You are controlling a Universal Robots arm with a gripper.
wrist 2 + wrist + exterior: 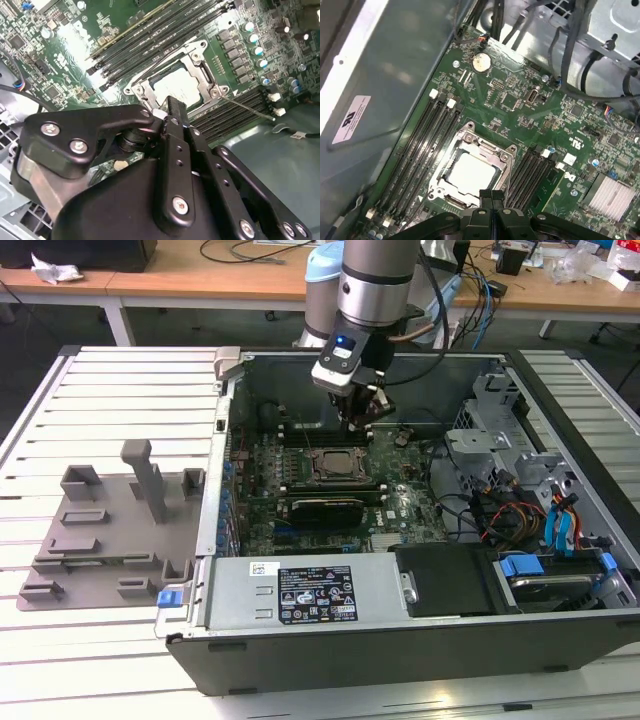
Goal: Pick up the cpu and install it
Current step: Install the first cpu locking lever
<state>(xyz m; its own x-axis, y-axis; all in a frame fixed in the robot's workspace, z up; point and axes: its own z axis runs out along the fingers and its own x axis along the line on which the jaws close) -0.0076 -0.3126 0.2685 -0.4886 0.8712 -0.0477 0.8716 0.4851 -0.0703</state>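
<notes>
Your gripper (364, 416) hangs inside the open computer case (240, 585), low over the motherboard (520, 107) and just beyond the far edge of the socket (490, 142) as the exterior view shows it. The fingers (485, 199) are pressed together with nothing between them; both wrist views show the two black tips meeting, apart from the board.

The cpu (470, 172) is not in your grasp. It lies flat in the socket, its pale silver-white top facing up and the metal frame running round all four sides. In the second wrist view the cpu (176, 89) sits just past the closed fingertips of the gripper (167, 107). In the first wrist view the tips of the gripper (491, 194) stand at the near edge of the socket. Whether the frame is latched down cannot be told.

Black memory slots (420, 145) flank the socket on both sides. A round coin cell (481, 61) sits further up the board, and a finned silver heat sink (612, 197) lies toward the board's corner.

In the exterior view a grey plastic tray (110, 530) with raised blocks rests on the slatted tabletop (110, 390), outside the case on the exterior view's left and well apart from the gripper. Coloured cables (510, 515) lie in the case on the exterior view's right.
</notes>
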